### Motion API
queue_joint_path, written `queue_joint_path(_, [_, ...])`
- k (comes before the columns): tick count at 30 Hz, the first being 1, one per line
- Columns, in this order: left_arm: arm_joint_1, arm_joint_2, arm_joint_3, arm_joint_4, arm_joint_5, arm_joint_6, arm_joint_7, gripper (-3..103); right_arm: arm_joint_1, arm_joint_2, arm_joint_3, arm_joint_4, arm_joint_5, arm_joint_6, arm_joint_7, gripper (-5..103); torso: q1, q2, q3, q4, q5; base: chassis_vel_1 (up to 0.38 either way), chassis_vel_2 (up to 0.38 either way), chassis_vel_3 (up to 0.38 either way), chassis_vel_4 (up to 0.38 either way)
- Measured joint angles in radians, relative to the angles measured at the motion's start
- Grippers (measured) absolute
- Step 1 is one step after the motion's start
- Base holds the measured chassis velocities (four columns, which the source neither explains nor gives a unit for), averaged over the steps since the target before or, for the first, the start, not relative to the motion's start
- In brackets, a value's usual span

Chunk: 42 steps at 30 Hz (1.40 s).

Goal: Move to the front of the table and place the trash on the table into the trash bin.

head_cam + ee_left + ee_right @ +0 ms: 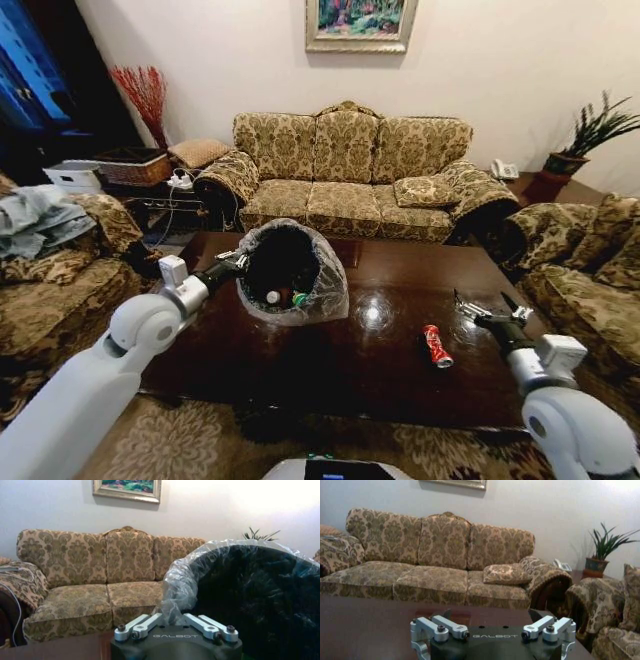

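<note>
Left gripper (238, 262) pinches the trash bin (290, 272) rim, tilted at frame centre.
Right gripper (490, 312) spread wide at right; 1 red can (436, 346) lies beside it on the table (400, 300).

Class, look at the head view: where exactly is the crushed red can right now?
The crushed red can lies on the table, right of centre, just left of the right end effector.

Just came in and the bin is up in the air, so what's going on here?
The robot is clearing trash off the table. Its left gripper is clamped on the rim of the trash bin and holds it tipped over the table, mouth toward the robot; a small bottle and a green wrapper lie inside. A red can lies on the table. The right gripper hovers open beside it.
</note>
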Motion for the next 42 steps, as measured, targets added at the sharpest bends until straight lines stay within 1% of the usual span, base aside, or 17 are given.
queue_joint_path(10, [0.061,-0.001,-0.057,-0.042,-0.002,-0.005,0.000,2,-0.027,0.013,0.020,-0.017,-0.001,0.019,-0.034,100,0.000,0.000,0.000,-0.0001,0.0001,-0.089,-0.080,0.094,0.089])
queue_joint_path(13, [0.079,-0.002,-0.074,-0.056,-0.002,-0.005,0.000,2,-0.032,0.014,0.019,-0.031,-0.014,0.038,-0.036,100,0.000,0.000,0.000,-0.0002,0.0002,-0.116,-0.103,0.099,0.114])
queue_joint_path(14, [0.086,-0.002,-0.079,-0.062,-0.002,-0.006,0.000,2,-0.034,0.015,0.017,-0.038,-0.026,0.048,-0.039,100,0.000,0.000,0.000,-0.0001,0.0001,-0.109,-0.103,0.092,0.108])
queue_joint_path(16, [0.105,-0.006,-0.097,-0.080,-0.003,-0.006,0.000,2,-0.035,0.015,-0.001,-0.075,-0.074,0.105,-0.057,100,0.000,0.000,0.000,-0.0003,0.0002,-0.090,-0.106,0.054,0.088])
queue_joint_path(17, [0.105,-0.006,-0.097,-0.080,-0.003,-0.006,0.000,2,-0.035,0.015,-0.001,-0.075,-0.074,0.105,-0.057,100,0.000,0.000,0.000,-0.0003,0.0002,-0.071,-0.106,0.032,0.077])
queue_joint_path(20, [0.128,-0.014,-0.117,-0.091,0.002,-0.005,0.001,2,-0.016,0.013,-0.066,-0.159,-0.165,0.189,-0.087,100,0.000,0.000,0.000,-0.0002,0.0003,-0.039,-0.075,0.014,0.053])
queue_joint_path(21, [0.128,-0.014,-0.117,-0.091,0.002,-0.005,0.001,2,-0.016,0.013,-0.066,-0.159,-0.165,0.189,-0.087,100,0.000,0.000,0.000,-0.0002,0.0003,-0.019,-0.055,0.004,0.037])
queue_joint_path(22, [0.137,-0.016,-0.123,-0.093,0.007,-0.005,0.001,2,-0.008,0.015,-0.110,-0.191,-0.194,0.206,-0.107,100,0.000,0.000,0.000,-0.0002,0.0005,0.000,0.000,0.000,0.000])
queue_joint_path(23, [0.140,-0.017,-0.125,-0.093,0.008,-0.005,0.001,2,-0.006,0.017,-0.121,-0.198,-0.199,0.208,-0.110,100,0.000,0.000,0.000,-0.0002,0.0003,0.000,0.000,0.000,0.000])
queue_joint_path(25, [0.158,-0.020,-0.136,-0.097,0.014,-0.005,0.002,2,0.015,0.030,-0.223,-0.248,-0.217,0.212,-0.126,100,0.000,0.000,0.000,0.0001,-0.0001,0.000,0.000,0.000,0.000])
queue_joint_path(26, [0.158,-0.020,-0.136,-0.097,0.014,-0.005,0.002,2,0.015,0.030,-0.223,-0.248,-0.217,0.212,-0.126,100,0.000,0.000,0.000,0.0001,-0.0001,0.000,0.000,0.000,0.000])
queue_joint_path(29, [0.187,-0.027,-0.150,-0.112,0.021,-0.005,0.003,2,0.098,0.050,-0.350,-0.344,-0.248,0.207,-0.130,100,0.000,0.000,0.000,0.0002,0.0000,0.000,0.000,0.000,0.000])
queue_joint_path(30, [0.187,-0.027,-0.150,-0.112,0.021,-0.005,0.003,2,0.098,0.050,-0.350,-0.344,-0.248,0.207,-0.130,100,0.000,0.000,0.000,0.0002,0.0000,0.000,0.000,0.000,0.000])
queue_joint_path(31, [0.193,-0.029,-0.153,-0.118,0.022,-0.005,0.003,2,0.127,0.056,-0.373,-0.377,-0.260,0.201,-0.128,100,0.000,0.000,0.000,0.0001,0.0000,0.000,0.000,0.000,0.000])
queue_joint_path(32, [0.211,-0.032,-0.162,-0.129,0.025,-0.005,0.003,2,0.170,0.065,-0.396,-0.443,-0.265,0.175,-0.113,100,0.000,0.000,0.000,0.0000,0.0003,0.000,0.000,0.000,0.000])
queue_joint_path(36, [0.227,-0.036,-0.168,-0.132,0.030,-0.005,0.003,2,0.186,0.064,-0.401,-0.496,-0.255,0.157,-0.111,100,0.000,0.000,0.000,-0.0001,-0.0001,0.000,0.000,0.000,0.000])
queue_joint_path(42, [0.233,-0.033,-0.182,-0.132,0.031,-0.005,0.004,2,0.204,0.066,-0.401,-0.551,-0.222,0.162,-0.107,100,0.000,0.000,0.000,-0.0002,0.0001,0.000,0.000,0.000,0.000])
